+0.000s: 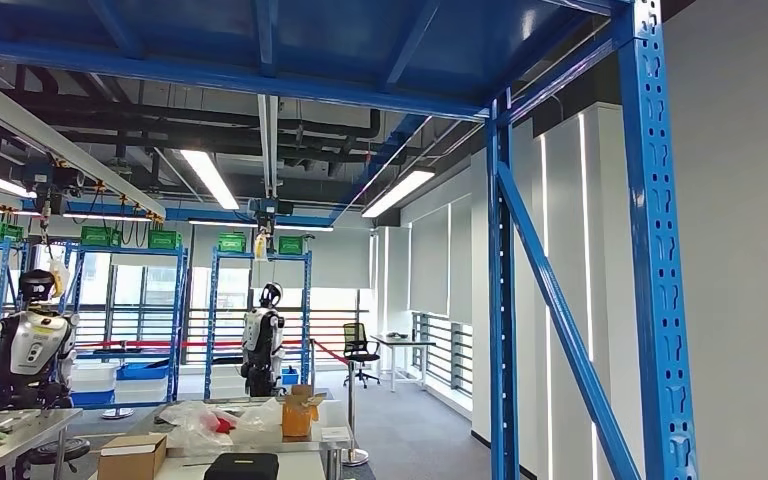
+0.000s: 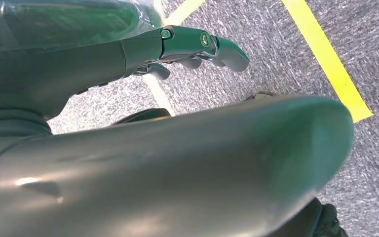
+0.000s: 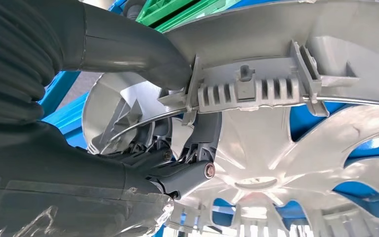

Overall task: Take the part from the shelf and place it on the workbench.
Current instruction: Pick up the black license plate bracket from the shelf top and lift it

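Closest to our right wrist camera, our right hand [image 3: 177, 148] grips one silver plastic wheel cover [image 3: 276, 123], the part. The thick grey thumb presses on its rim from one side and the darker fingers [image 3: 187, 173] clamp it from the other, beside a ribbed clip and a thin wire ring. We see several of the cover's spokes; its far edge is cut off by the frame. Behind the cover sit blue shelf beams [image 3: 64, 113] and one green crate [image 3: 177, 12], both mostly hidden.

Our left hand [image 2: 197, 47] hangs over grey carpet [image 2: 286, 59] crossed by two yellow floor lines [image 2: 325, 59]. Its fingers are stretched out, slightly apart, and hold nothing. A large grey thumb, blurred and close, blocks much of that view.

From our head camera, two blue shelf uprights [image 1: 650, 250] joined by one slanting brace stand nearest. Well beyond the uprights, we count two other humanoid robots [image 1: 262, 335], one standing behind a cluttered table [image 1: 250, 440] with a cardboard box [image 1: 132, 455], a black case [image 1: 242, 466] and plastic bags too small to make out. Five green crates [image 1: 163, 239] top the distant blue racks.
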